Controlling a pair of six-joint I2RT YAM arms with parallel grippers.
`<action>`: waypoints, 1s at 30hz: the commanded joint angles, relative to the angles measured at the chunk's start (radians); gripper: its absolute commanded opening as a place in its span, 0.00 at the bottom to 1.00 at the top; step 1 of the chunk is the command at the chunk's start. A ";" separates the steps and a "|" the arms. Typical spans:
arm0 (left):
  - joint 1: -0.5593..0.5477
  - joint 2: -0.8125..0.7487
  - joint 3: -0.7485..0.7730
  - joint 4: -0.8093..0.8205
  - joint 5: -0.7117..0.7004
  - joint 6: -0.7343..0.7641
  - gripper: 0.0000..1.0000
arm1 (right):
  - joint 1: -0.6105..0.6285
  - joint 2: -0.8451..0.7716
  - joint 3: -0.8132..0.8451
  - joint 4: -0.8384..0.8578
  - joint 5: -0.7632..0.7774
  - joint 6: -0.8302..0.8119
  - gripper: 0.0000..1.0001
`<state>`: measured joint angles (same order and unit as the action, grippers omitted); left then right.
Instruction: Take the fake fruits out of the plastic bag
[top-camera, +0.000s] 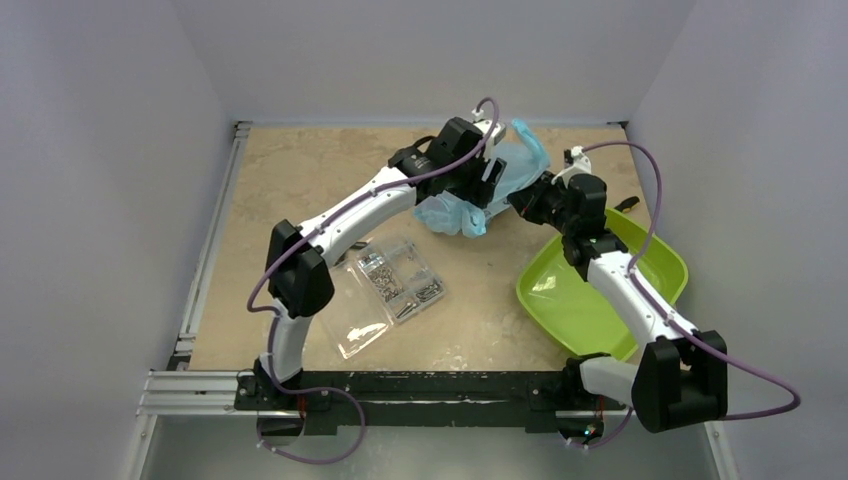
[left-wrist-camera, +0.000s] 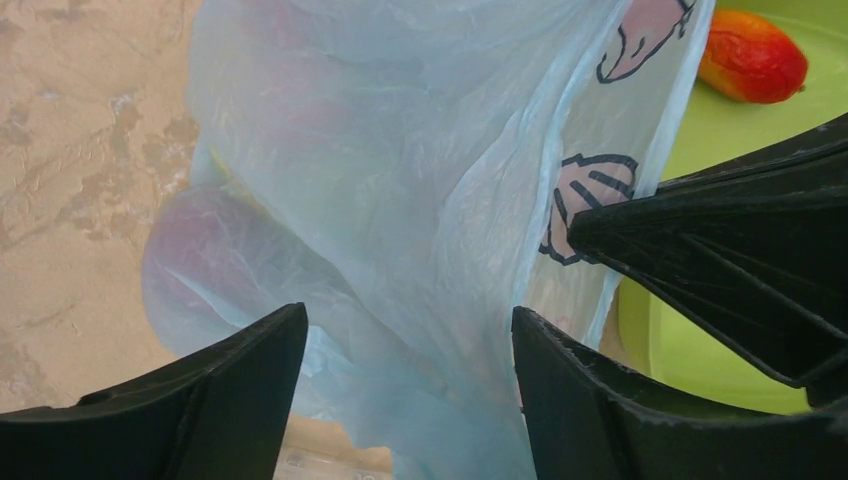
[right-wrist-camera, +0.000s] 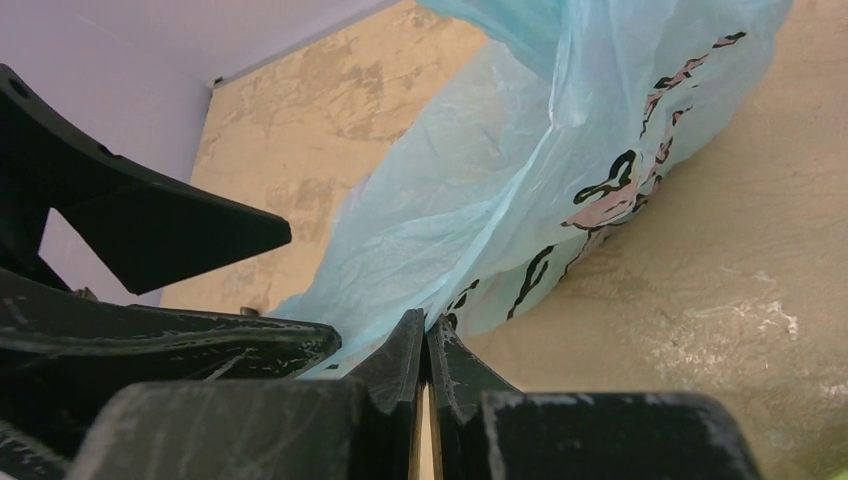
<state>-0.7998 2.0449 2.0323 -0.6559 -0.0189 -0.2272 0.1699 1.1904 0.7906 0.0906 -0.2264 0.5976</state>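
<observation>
Right gripper (right-wrist-camera: 427, 325) pinches an edge of the plastic bag (right-wrist-camera: 470, 200) at lower centre. Left gripper (left-wrist-camera: 410, 318), arm outstretched, straddles it, fingers spread.

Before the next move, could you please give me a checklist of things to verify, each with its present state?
1. Right gripper holds the plastic bag: ok, shut on its film.
2. Left gripper free to reach in: ok, jaws apart, gripping nothing.
3. Bag emptied: not ok, pinkish shapes show through the film.
4. Red-orange fruit lies in the lime-green tray: ok.
5. Bag mouth faces the left gripper: cannot tell.
</observation>
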 joint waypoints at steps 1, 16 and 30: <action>0.000 0.030 0.023 -0.046 0.014 -0.010 0.68 | 0.002 -0.034 -0.019 0.033 0.012 -0.027 0.00; 0.249 -0.182 -0.333 0.472 0.309 -0.354 0.00 | -0.005 -0.087 -0.211 -0.058 0.304 0.191 0.00; 0.286 -0.235 -0.374 0.489 0.530 -0.422 0.20 | -0.005 -0.109 -0.207 0.057 0.127 -0.061 0.00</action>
<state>-0.4938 1.8889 1.6539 -0.1471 0.4595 -0.6724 0.1680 1.1080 0.5041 0.1085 -0.0700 0.6598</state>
